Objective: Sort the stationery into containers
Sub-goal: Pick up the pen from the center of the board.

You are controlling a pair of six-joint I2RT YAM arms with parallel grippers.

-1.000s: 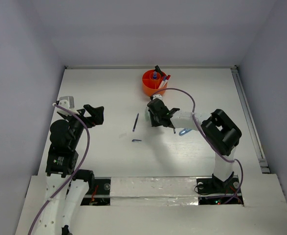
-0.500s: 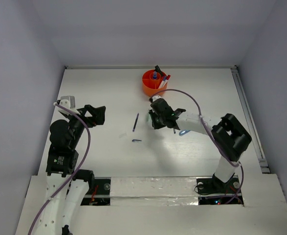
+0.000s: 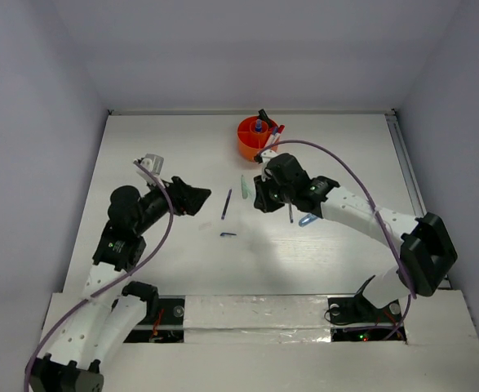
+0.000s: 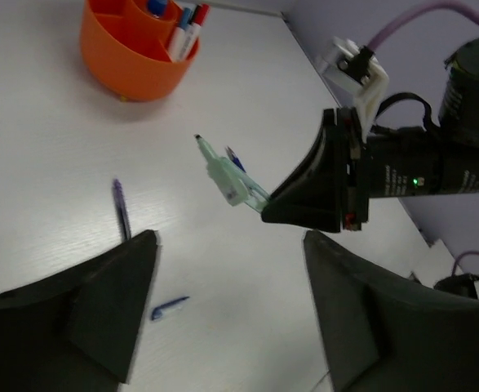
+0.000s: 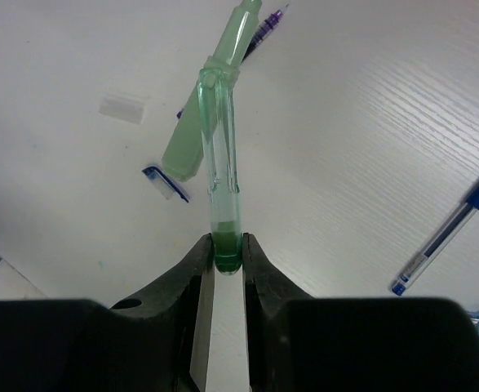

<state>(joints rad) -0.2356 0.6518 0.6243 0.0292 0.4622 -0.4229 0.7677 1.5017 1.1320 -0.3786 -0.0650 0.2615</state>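
My right gripper point(image 3: 258, 189) point(image 5: 227, 251) is shut on the end of a pale green pen point(image 3: 243, 181) point(image 5: 221, 175) point(image 4: 227, 175), which sticks out ahead of the jaws above the table. The orange tub point(image 3: 254, 144) point(image 4: 129, 61) stands behind it, with markers and a blue-capped bottle point(image 3: 259, 126) inside. A dark blue pen point(image 3: 225, 204) point(image 4: 121, 209) and a short blue piece point(image 3: 228, 234) point(image 4: 170, 307) lie on the table left of the right gripper. My left gripper point(image 3: 200, 198) point(image 4: 231, 314) is open just left of the dark blue pen and holds nothing.
A light blue pen point(image 3: 308, 220) point(image 5: 445, 234) lies beside the right forearm. A small clear scrap point(image 5: 121, 109) rests near the short blue piece. The side walls close in the table left and right, with a rail point(image 3: 410, 188) along the right edge.
The left arm has swung right toward the dark blue pen, its jaws narrowing a little. The right arm has stretched out, its elbow swinging right, lifting the green pen higher above the table.
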